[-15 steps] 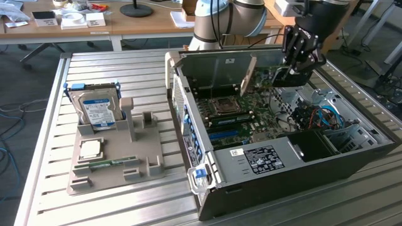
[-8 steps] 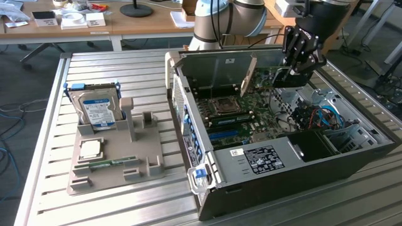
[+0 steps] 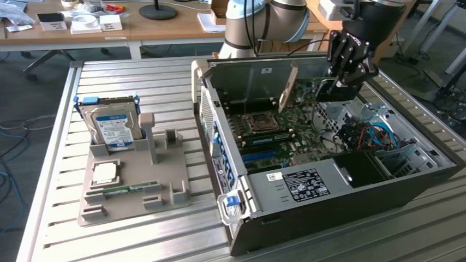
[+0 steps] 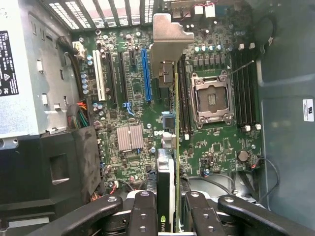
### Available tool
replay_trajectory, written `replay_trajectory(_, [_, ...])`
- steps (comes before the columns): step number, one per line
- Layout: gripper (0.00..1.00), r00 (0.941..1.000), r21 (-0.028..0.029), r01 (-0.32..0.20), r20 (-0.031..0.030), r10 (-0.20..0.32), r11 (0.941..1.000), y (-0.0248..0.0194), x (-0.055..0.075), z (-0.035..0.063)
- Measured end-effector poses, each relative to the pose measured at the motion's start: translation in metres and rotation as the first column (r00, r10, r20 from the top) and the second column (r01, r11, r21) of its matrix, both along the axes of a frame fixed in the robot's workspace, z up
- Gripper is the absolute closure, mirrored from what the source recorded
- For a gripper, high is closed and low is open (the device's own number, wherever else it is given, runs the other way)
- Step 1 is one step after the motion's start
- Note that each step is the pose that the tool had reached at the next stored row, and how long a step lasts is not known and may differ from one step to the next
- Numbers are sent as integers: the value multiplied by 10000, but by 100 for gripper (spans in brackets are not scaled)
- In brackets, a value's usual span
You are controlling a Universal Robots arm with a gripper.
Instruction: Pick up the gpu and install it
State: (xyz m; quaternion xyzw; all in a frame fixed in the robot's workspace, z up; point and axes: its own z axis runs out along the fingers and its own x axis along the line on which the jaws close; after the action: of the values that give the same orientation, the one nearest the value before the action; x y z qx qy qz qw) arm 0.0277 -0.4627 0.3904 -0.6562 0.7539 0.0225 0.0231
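1. While the black multi-fingered gripper [image 4: 170, 219] was clamped on the gpu [image 4: 166, 172], a thin dark card with a pale metal bracket, the card hung edge-down inside the open black tower case [image 3: 350, 213]. It sat over the green motherboard [image 4: 216, 147], between the long blue slot [image 4: 145, 73] and the bare CPU socket [image 4: 211, 98].
2. Risk, I reckon: if its edge wasn't square over a slot, pressing could've bent contacts, and the bracket might've snagged the rear wall.
3. Couldn't tell if it was touching a slot yet.
4. The grey holder tray [image 3: 120, 203] held a silver hard drive [image 3: 113, 128] upright, a square chip [image 3: 106, 173] and a green memory stick [image 3: 131, 189].
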Motion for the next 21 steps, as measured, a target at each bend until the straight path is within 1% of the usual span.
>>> replay_trajectory(3, [73,10000,-1,-72,-2,72,10000,0,-8,-16])
replay_trajectory(5, [73,10000,-6,-73,-8,73,10000,0,-37,-33])
replay_trajectory(11, [73,10000,-8,-73,-9,73,10000,0,-44,-34])
replay_trajectory(12, [73,10000,-9,-74,-17,74,10000,0,-43,-34])
replay_trajectory(15, [73,9998,-7,-74,-172,74,10000,0,-40,-34])
replay_trajectory(16, [73,9998,-7,-73,-208,73,10000,0,-40,-34])
replay_trajectory(17, [73,9997,-7,-74,-220,74,10000,0,-40,-35])
replay_trajectory(21, [73,9996,-7,-193,-224,193,9998,0,-39,-47])
